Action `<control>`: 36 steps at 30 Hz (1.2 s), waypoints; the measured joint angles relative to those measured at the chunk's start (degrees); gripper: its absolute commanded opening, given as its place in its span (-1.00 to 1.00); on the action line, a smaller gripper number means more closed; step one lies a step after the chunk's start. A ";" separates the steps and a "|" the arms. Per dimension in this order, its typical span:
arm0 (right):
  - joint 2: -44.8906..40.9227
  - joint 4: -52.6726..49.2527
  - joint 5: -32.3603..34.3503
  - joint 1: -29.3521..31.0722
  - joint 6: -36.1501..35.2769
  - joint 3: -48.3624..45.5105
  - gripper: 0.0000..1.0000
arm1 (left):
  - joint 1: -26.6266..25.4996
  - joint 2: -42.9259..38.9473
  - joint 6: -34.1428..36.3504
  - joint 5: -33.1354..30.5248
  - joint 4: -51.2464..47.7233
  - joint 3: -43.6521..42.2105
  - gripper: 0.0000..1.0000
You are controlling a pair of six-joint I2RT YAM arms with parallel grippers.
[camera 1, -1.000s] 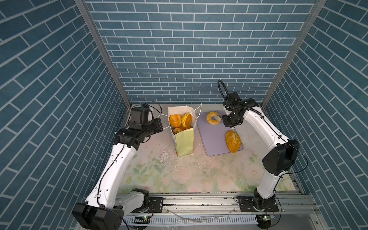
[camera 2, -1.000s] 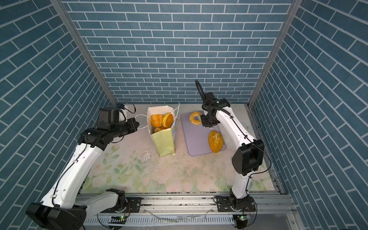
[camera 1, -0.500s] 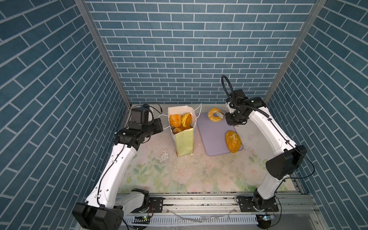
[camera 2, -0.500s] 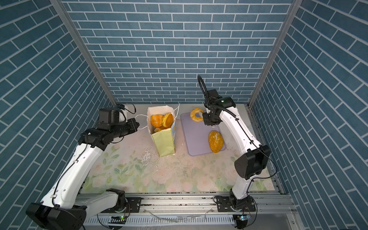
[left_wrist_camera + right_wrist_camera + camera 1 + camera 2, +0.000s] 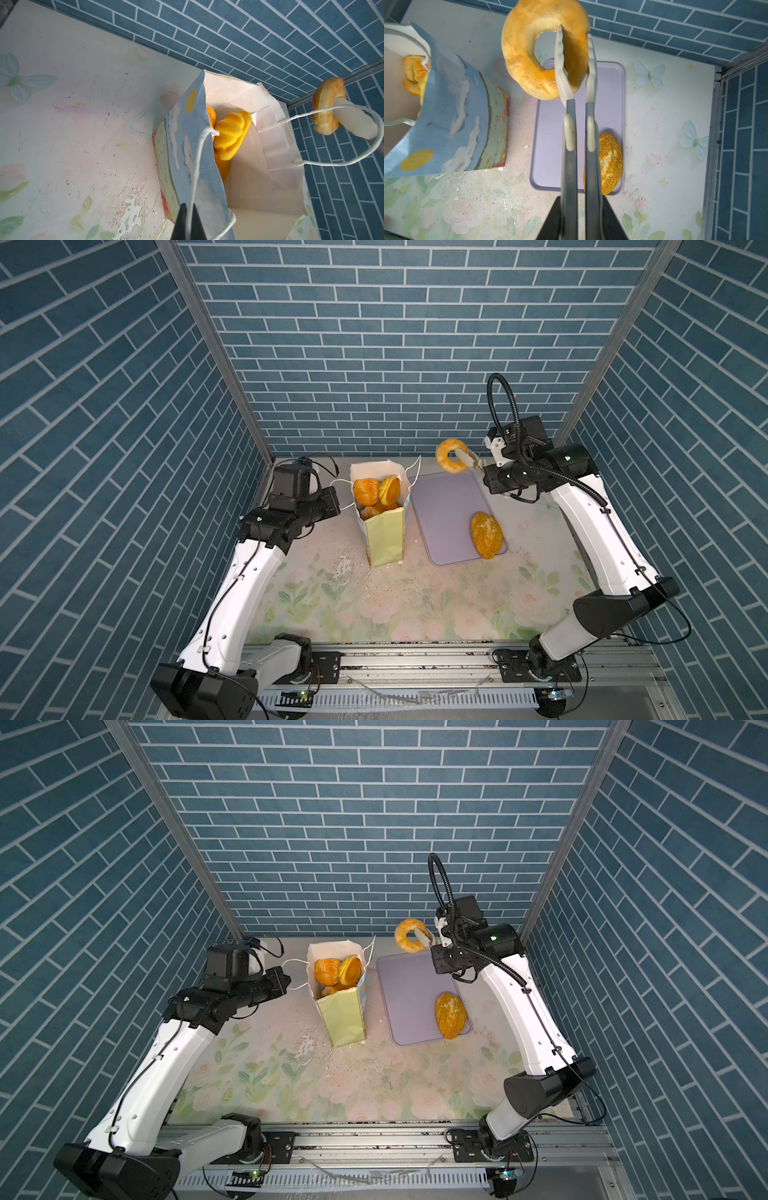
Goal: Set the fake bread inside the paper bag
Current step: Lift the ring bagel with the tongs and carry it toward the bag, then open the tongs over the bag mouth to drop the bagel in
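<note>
1. Since the earlier frames, the ring doughnut (image 5: 451,456) has been lifted off the lilac tray (image 5: 444,514) by the right gripper (image 5: 468,459). In both top views it is held in the air over the tray's far edge, close to the back edge of the desk (image 5: 374,614).
2. In both top views the paper bag (image 5: 384,539) is seen standing upright just left of the tray, toward the desk's far edge, with several pastries (image 5: 376,491) already heaped inside. One seeded loaf (image 5: 486,535) is left lying at the tray's near right corner.
3. In the left wrist view the left gripper (image 5: 188,207) is seen pressed together on a white cord handle (image 5: 196,166), and the bag's mouth is shown open. Free room is visible beside the pastries.
4. In the right wrist view the right gripper's jaws are pinched on the doughnut's rim, with one finger passed through the hole. The bag's opening lies off to one side, well apart from the doughnut.
5. The task is judged well advanced. Most of the bread is bagged, the doughnut is yet to be carried over and dropped in, and the loaf remains to be fetched.
</note>
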 measured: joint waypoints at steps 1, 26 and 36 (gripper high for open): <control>-0.26 0.04 -0.22 0.04 -0.26 0.42 -0.74 | 0.00 0.02 0.00 0.00 0.00 0.00 -1.00; 9.79 -0.63 -2.19 20.74 -10.23 21.09 -0.69 | 0.00 0.02 -0.04 0.00 0.57 0.00 -1.00; 19.52 -5.22 4.63 23.52 -12.31 21.68 -0.27 | 0.00 0.02 -0.04 0.00 0.57 0.00 -1.00</control>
